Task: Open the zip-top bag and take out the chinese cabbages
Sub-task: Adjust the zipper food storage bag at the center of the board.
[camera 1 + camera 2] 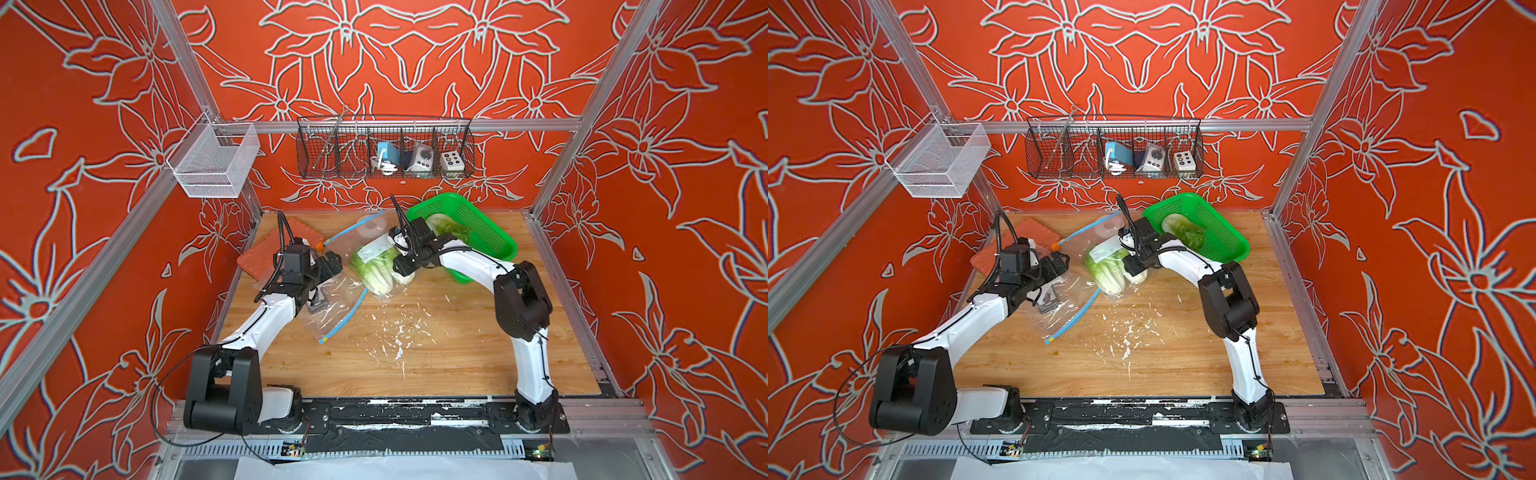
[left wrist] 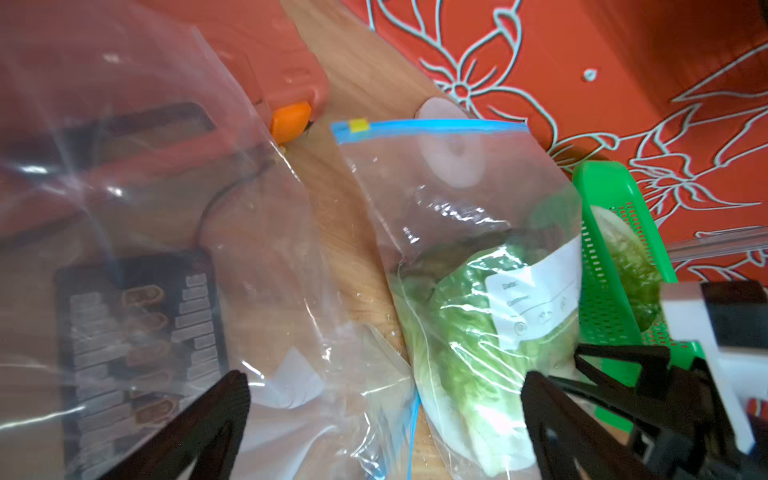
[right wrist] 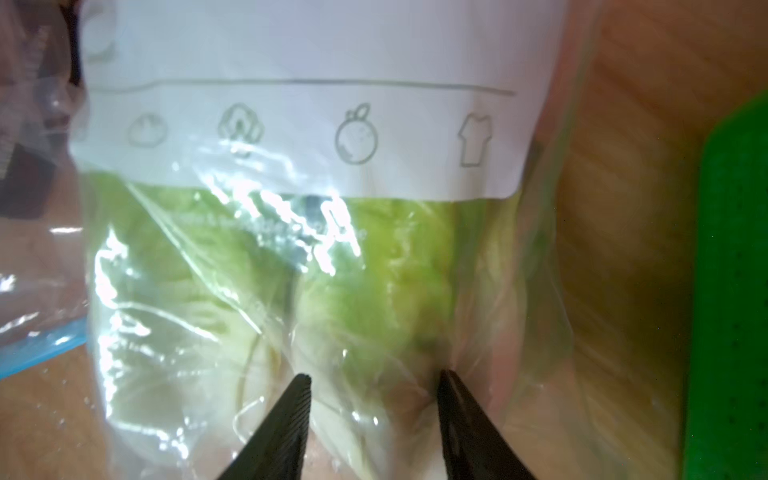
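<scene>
My right jaws stand half open astride the white base of the chinese cabbages (image 3: 361, 291), through the zip-top bag (image 1: 376, 253); whether they pinch yet, I cannot tell. My left jaws gape wide, empty. The film looks slippery and the leaves bruisable, so I'd take the firm base. The green basket (image 1: 490, 232) crowds my side; the nearer tabletop (image 1: 457, 332) has room.

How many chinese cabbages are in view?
3. One chinese cabbage lies in the green basket; two chinese cabbages lie side by side inside the labelled zip-top bag. Another could hide beneath them.
</scene>
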You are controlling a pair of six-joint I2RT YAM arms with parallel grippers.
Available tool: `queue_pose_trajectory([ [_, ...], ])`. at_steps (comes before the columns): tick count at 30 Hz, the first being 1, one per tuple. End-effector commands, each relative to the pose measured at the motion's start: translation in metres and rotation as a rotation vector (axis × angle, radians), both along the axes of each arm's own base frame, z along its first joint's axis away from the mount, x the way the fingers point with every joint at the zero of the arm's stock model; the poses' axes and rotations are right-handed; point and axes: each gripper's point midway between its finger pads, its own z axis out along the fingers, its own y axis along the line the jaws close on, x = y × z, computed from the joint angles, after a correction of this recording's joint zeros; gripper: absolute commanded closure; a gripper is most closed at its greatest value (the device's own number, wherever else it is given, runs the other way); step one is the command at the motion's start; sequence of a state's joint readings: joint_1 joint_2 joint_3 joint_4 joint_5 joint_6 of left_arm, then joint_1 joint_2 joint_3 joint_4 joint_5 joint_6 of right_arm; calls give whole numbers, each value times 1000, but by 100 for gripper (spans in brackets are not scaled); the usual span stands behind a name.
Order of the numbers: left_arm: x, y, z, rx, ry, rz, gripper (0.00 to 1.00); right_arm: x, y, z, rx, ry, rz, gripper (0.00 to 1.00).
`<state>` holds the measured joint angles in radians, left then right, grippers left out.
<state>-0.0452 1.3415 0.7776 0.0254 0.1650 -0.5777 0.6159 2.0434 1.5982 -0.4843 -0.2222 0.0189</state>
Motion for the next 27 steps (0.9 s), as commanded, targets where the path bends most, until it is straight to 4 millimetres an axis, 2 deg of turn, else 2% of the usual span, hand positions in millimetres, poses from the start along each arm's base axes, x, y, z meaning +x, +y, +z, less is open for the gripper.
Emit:
queue_pose_trajectory([
  [1, 5, -19, 3, -66, -16, -45, 1, -41, -23, -24, -35, 114, -26, 50],
  [6, 21, -28, 8, -167, -81, -35, 1, -57, -38, -23, -43, 95, -23, 52],
  [10, 53, -38, 20, -211, -116, -69, 1, -60, -41, -18, -42, 70, 6, 51],
  [13, 82, -41, 16, -198, -137, -84, 1, -58, -41, -7, -12, 28, 10, 50],
  [16, 112, -44, 4, -207, -150, -87, 1, -59, -41, -11, -3, 53, 14, 51],
  [20, 145, -56, -13, -306, -156, -98, 1, -59, -40, -17, 1, 72, 17, 51],
  [24, 169, -50, -43, -307, -81, -25, 1, -58, -39, -17, 8, 75, 20, 51],
  [27, 184, -55, -48, -312, -94, -45, 2, -58, -38, -13, 17, 73, 26, 51],
])
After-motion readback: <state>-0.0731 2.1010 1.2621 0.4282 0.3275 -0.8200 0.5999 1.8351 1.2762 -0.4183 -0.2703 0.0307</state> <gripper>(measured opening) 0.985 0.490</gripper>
